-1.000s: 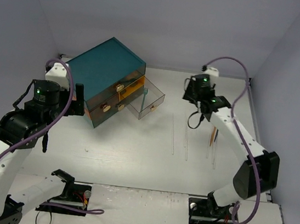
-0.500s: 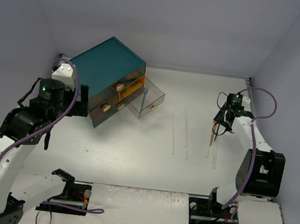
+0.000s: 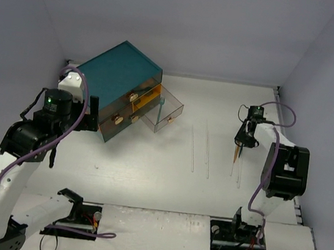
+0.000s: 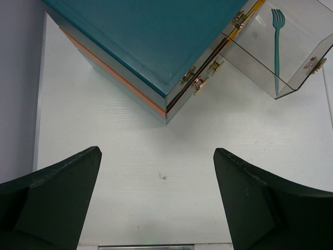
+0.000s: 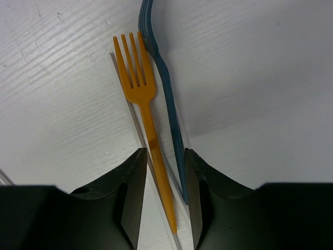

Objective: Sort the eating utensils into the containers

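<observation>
An orange fork (image 5: 136,78) and a blue fork (image 5: 166,88) lie side by side on the white table. Their handles run between the fingers of my right gripper (image 5: 165,152), which is open only narrowly around them. From above, that gripper (image 3: 242,141) sits low at the table's right, with the orange fork (image 3: 236,154) poking out of it. The teal chest (image 3: 118,72) stands at the back left with one clear drawer (image 3: 168,103) pulled out. A teal fork (image 4: 276,47) lies in that drawer (image 4: 250,49). My left gripper (image 4: 156,152) is wide open and empty, above the table by the chest (image 4: 151,31).
Clear utensils lie on the table as thin lines (image 3: 193,150) (image 3: 207,154), and another clear one (image 3: 239,173) lies just near of the right gripper. Grey walls close the table at the back and both sides. The right wall stands near the right arm.
My right arm swung from near the open drawer to the table's right side and came down over the two forks, its jaws narrowing. The left arm shifted only slightly.
</observation>
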### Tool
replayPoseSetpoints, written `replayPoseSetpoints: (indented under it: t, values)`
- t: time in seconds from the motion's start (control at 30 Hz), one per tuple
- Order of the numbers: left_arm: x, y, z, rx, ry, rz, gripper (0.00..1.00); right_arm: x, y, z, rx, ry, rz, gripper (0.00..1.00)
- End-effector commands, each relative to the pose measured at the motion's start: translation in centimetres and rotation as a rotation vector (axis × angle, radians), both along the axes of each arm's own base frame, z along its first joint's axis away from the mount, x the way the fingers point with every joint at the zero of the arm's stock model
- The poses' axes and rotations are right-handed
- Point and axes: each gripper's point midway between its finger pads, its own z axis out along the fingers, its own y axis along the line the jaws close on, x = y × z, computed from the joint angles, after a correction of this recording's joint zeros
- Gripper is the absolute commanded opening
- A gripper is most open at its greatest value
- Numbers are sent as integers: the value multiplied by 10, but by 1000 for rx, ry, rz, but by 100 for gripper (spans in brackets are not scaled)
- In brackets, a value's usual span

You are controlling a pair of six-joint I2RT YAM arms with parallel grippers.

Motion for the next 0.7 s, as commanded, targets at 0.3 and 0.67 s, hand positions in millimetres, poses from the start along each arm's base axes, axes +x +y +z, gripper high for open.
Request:
replayPoseSetpoints:
  t: [0.3, 0.67]
  values:
    - [6, -4, 6, -19, -22, -5, 88, 28, -1, 6, 1, -54, 44, 23]
    - [8, -6, 2, -24, -8, -6, 88, 33, 0, 22, -14, -91, 73, 0]
